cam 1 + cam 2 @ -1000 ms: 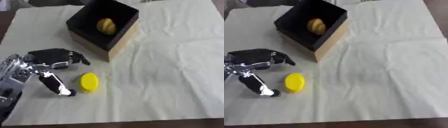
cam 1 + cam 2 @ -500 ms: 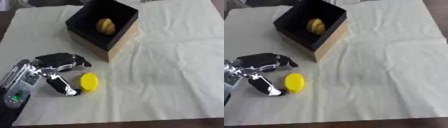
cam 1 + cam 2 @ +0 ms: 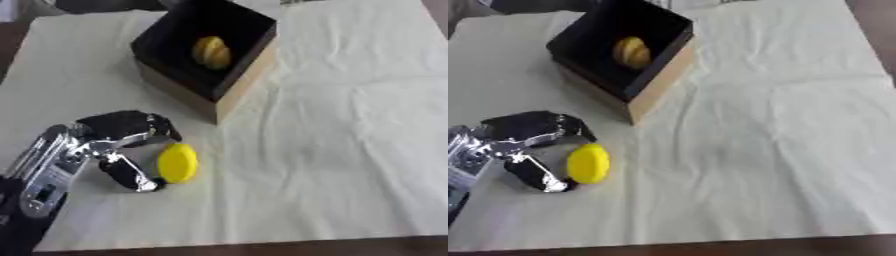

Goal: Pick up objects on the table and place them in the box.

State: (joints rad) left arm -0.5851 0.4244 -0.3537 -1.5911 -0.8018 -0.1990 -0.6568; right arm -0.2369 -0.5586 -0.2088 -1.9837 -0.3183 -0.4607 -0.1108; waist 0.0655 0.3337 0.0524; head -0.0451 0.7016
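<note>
left hand (image 3: 118, 137): lower left of the frame, arm coming in from the bottom left corner; fingers curved over the top of the yellow disc, thumb reaching under its lower left edge; the disc sits in the gap between them. Thumb tip looks to be touching the disc; can't tell if the fingers touch. Not closed round it, hand reads as spread.
right hand: no view shows it.
yellow disc (image 3: 178, 163): bright yellow, flat oval, lying on the cloth in the lower left part of the frame, just right of the left hand, below the box and apart from it.
box (image 3: 241, 87): upper centre-left of the frame, open top, black inside, tan cardboard outer walls, turned so one corner points down toward the disc.
yellow thing in box (image 3: 212, 51): rounded, duller yellow, lying on the black floor of the box, near the middle; can't make out what it is.
cloth (image 3: 350, 140): pale cream, covers most of the counter, faint creases on the right half; box, disc and hand all lie on it.
counter (image 3: 262, 247): dark brown, shows as a strip along the bottom edge and at the upper left corner beyond the cloth.
</note>
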